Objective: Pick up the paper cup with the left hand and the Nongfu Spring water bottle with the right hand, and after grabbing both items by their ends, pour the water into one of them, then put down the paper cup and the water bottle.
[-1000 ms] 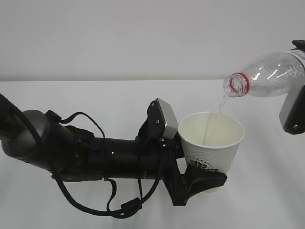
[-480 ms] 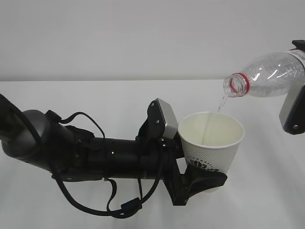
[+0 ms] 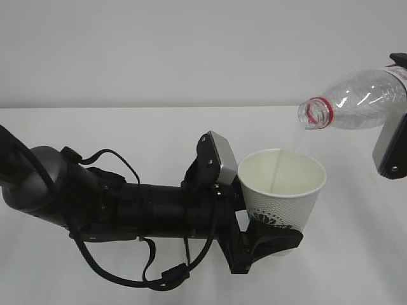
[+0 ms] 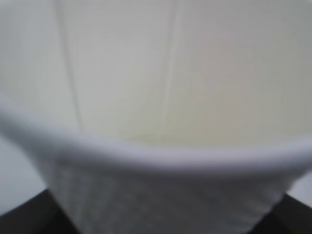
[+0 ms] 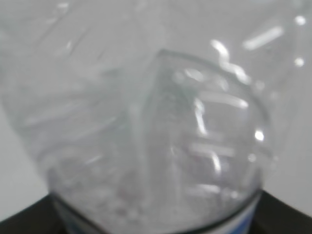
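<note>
Fingers of our left hand [image 3: 270,244] clamp the paper cup [image 3: 282,187] base; our right hand [image 3: 391,149] grips the tilted Nongfu Spring water bottle [image 3: 356,100]; any drift could send the thin stream past the rim.

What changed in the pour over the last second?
The water stream from the bottle has thinned to a faint trickle. Bottle tilt, the cup and both grips look unchanged.

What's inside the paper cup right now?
The paper cup shows bare cream inner wall with a seam. A thin stream of water falls in from the bottle. The bottom and any pooled water are hidden by the near rim.
</note>
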